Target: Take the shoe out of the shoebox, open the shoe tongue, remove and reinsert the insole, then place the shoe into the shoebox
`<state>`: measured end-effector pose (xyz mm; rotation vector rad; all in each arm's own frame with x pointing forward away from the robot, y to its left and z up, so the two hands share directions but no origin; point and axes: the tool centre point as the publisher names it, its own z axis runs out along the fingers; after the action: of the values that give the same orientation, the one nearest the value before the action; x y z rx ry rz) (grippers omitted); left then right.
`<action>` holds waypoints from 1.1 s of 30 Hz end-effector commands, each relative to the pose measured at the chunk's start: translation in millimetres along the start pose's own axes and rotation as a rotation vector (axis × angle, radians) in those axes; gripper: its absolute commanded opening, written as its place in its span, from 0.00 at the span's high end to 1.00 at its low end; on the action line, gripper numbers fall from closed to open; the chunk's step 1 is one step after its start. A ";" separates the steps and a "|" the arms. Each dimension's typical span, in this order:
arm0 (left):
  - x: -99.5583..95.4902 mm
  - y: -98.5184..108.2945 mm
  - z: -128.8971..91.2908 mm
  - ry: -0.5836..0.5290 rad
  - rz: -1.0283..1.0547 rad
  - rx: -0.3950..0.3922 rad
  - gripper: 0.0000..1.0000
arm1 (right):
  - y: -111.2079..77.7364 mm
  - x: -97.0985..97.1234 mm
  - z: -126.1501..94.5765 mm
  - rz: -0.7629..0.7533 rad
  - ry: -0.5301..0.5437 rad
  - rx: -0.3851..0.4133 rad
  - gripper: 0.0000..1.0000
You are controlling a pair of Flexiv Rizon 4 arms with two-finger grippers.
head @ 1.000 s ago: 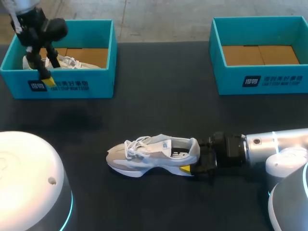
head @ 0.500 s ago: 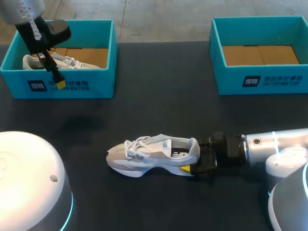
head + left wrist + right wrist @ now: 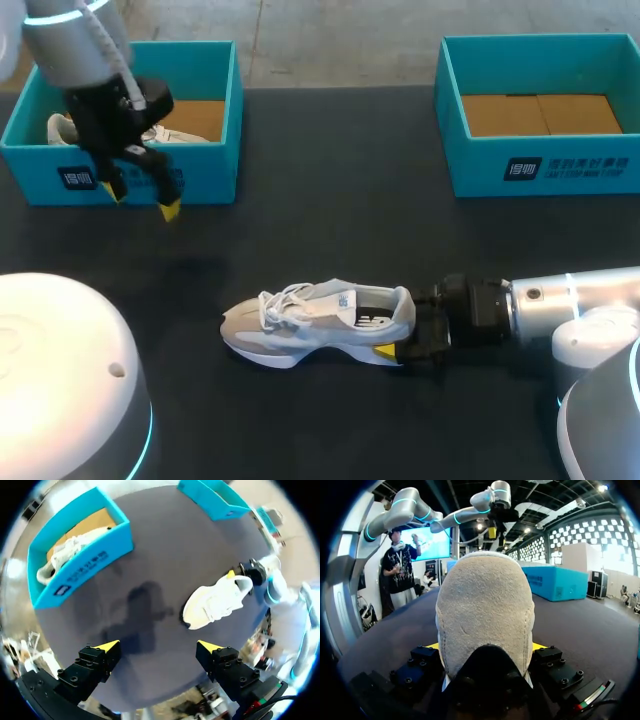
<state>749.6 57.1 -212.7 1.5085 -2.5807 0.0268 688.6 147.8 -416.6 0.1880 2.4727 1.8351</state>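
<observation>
A white and grey shoe lies on its sole on the dark table, toe to the left. My right gripper is shut on its heel; in the right wrist view the suede heel fills the gap between the yellow-tipped fingers. My left gripper hangs open and empty in front of the left shoebox. From the left wrist view the shoe lies ahead and to the right of that gripper. A second white shoe sits in the left box, partly hidden by the arm.
A second teal shoebox with a bare cardboard floor stands at the back right. White rounded robot housings bulge in at the front left and front right corners. Dark tabletop lies between the boxes and the shoe.
My left arm has swung from above the left box out over its front wall, toward the table's middle, with its fingers turned. The right arm and the shoe have stayed put.
</observation>
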 end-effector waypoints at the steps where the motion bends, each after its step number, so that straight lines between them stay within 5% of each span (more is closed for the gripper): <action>1: 16.9 6.6 4.1 -0.017 -0.154 0.024 0.00 | -0.5 0.5 -1.0 0.001 -0.001 0.003 1.00; 11: 57.2 -0.3 25.6 0.028 -0.301 0.000 0.00 | -0.5 0.5 -1.0 0.001 -0.001 0.003 1.00; 25: 137.1 -17.2 61.6 0.012 -0.357 -0.054 0.00 | -0.5 0.5 -1.0 0.001 -0.001 0.003 1.00; 33: 145.0 -20.4 65.1 -0.002 -0.377 -0.012 0.00 | -0.5 0.5 -1.0 0.001 -0.001 0.003 1.00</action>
<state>689.6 -83.8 -258.3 1.9592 -2.2475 -0.0318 688.6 147.7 -416.5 0.1880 2.4727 1.8350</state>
